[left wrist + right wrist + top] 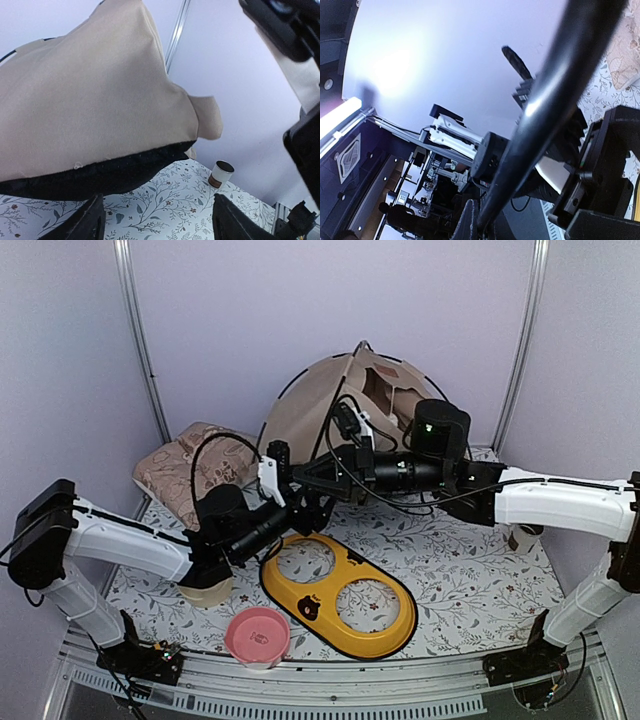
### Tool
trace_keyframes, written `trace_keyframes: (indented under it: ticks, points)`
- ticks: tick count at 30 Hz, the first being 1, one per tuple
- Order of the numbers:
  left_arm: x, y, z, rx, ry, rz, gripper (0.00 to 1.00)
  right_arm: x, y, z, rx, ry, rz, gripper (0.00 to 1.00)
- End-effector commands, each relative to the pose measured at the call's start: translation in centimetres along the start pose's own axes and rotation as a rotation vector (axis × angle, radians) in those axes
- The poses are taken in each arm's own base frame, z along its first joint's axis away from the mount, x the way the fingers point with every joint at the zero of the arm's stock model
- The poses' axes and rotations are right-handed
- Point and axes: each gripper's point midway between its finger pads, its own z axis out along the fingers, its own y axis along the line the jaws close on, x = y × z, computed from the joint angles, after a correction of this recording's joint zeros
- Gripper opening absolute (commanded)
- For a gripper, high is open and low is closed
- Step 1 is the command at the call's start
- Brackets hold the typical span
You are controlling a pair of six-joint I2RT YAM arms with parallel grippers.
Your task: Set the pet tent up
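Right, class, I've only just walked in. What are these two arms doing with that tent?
Two robot arms are working on the pet tent, which stands partly raised at the back of the table. The right gripper is shut, apparently on a thin black pole of the tent. The left gripper is open just in front of the tent's fabric and holds nothing. A yellow feeder tray, a pink bowl and a pillow sit nearby.

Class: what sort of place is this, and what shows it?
Probably a robotics test cell: left arm and right arm on a table, plain enclosing walls, a staged pet tent and yellow feeder tray.
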Motion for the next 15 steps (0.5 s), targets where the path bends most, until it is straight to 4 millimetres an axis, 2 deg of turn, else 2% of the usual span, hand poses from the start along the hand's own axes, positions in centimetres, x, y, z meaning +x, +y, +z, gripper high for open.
trace_keyframes:
  ticks: [1, 7, 15]
  points:
    - [-1.5, -0.6, -0.9, -0.009, -0.06, 0.031, 0.73, -4.3, 4.1, -0.2, -0.095, -0.125, -0.039, 0.0]
    - [-2.6, -0.7, -0.7, -0.044, -0.096, 0.09, 0.74, -5.9, 5.2, 0.2, -0.12, -0.153, -0.03, 0.0]
    - [-3.8, 0.0, 1.2, -0.17, -0.146, 0.235, 0.72, -6.5, 5.4, 0.6, -0.138, -0.16, -0.016, 0.0]
